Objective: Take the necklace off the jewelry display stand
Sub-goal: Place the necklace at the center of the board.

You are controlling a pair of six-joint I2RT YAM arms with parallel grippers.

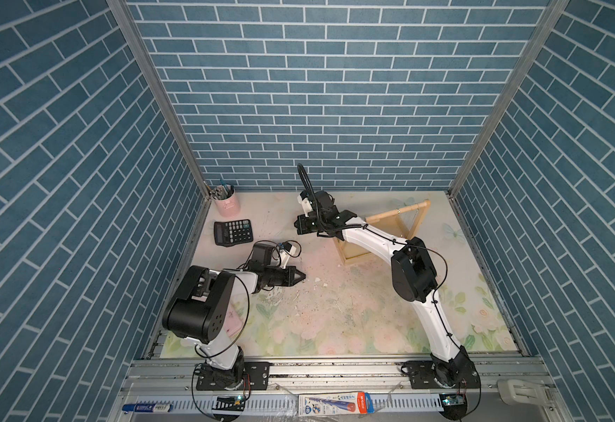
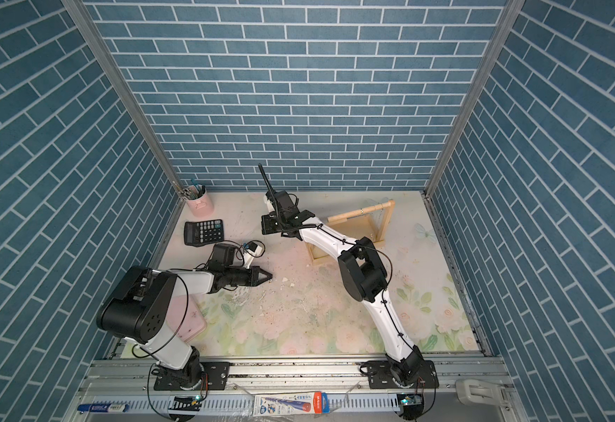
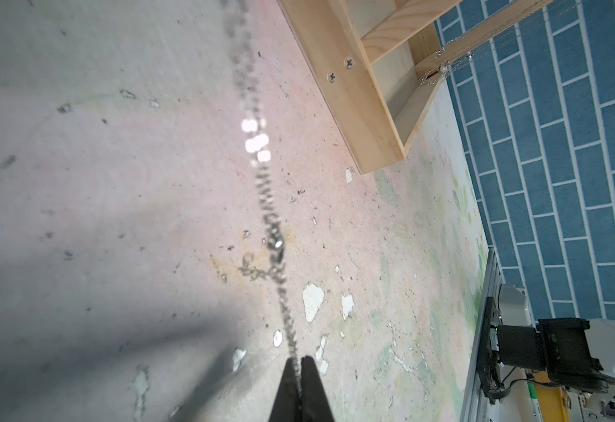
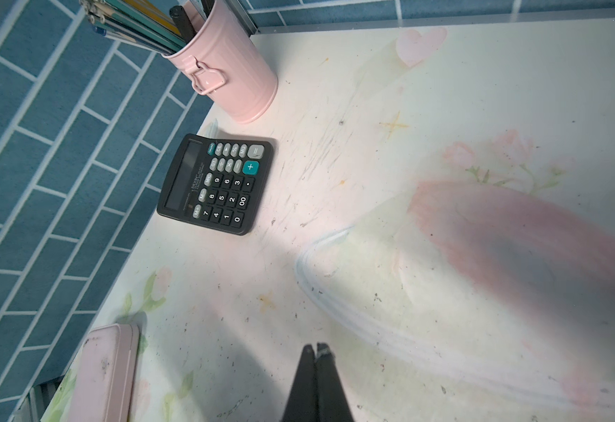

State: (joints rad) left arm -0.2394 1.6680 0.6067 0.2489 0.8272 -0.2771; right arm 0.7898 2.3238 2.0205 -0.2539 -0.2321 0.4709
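The left wrist view gives you what the top views cannot. The left gripper (image 3: 300, 365) has its tips pinched together on the necklace (image 3: 275, 248), whose silver chain runs away from the tips and blurs out near the lens. In both top views that gripper reads only as a closed point low over mid-table, and the chain is too fine to make out.

The same wrist view shows a second fine chain with a pearl (image 3: 443, 68) hanging on the jewelry display stand (image 3: 353, 95). The top views put the stand at the far right of the table, partly behind the right arm and well apart from the left gripper.

In the right wrist view the right gripper (image 4: 316, 352) is closed. A pale fleck at its tips is too small for you to identify. It hangs over bare mat near the calculator (image 4: 216, 184), the pink pen cup (image 4: 233, 73) and the pink case (image 4: 105, 369).

Surface: a pastel floral mat (image 1: 335, 321), scuffed and chipped. Blue brick-pattern walls (image 1: 317, 91) stand on three sides.
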